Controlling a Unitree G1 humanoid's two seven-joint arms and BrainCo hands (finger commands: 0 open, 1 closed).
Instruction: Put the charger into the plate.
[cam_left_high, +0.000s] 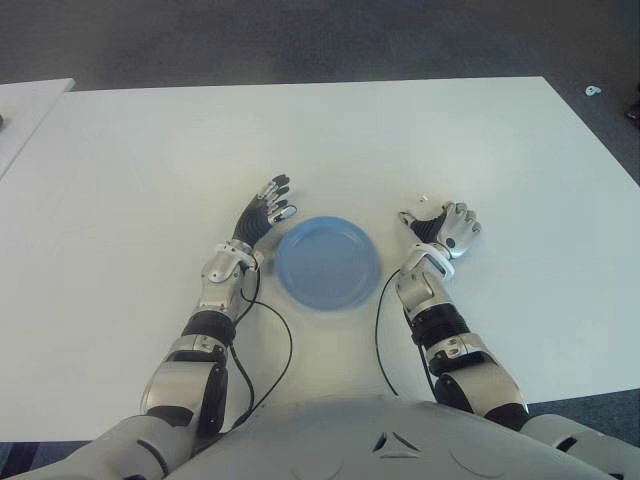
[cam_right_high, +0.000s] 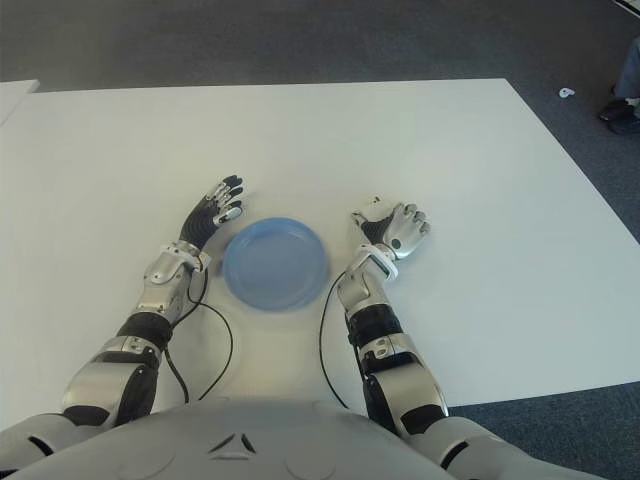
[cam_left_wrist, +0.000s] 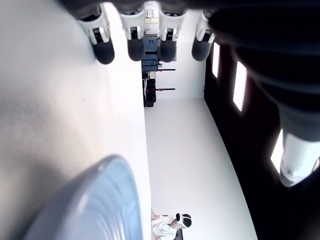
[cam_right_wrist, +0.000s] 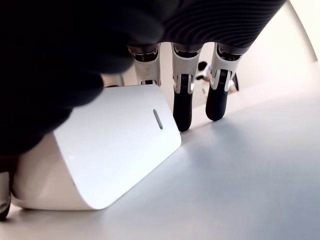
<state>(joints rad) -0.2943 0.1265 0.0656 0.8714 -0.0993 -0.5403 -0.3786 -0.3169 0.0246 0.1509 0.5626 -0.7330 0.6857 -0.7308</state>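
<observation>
Charger (cam_right_wrist: 107, 150), white, sits on the tabletop (cam_left_high: 150, 160) under our right hand (cam_left_high: 445, 228), whose fingers (cam_right_wrist: 182, 107) curl over it; whether they grip it we cannot tell. It lies at 3 o'clock of the blue plate (cam_left_high: 328, 262), clear of the rim. Our left hand (cam_left_high: 262, 212), fingers extended and empty, shows at the plate's 10 o'clock. Bare tabletop surrounds both hands.

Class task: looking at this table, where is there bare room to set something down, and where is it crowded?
The table is bare beyond both hands, and on the outer sides. The blue plate is empty. It is crowded near the robot: left hand beside the plate, right hand closing on the white charger.
</observation>
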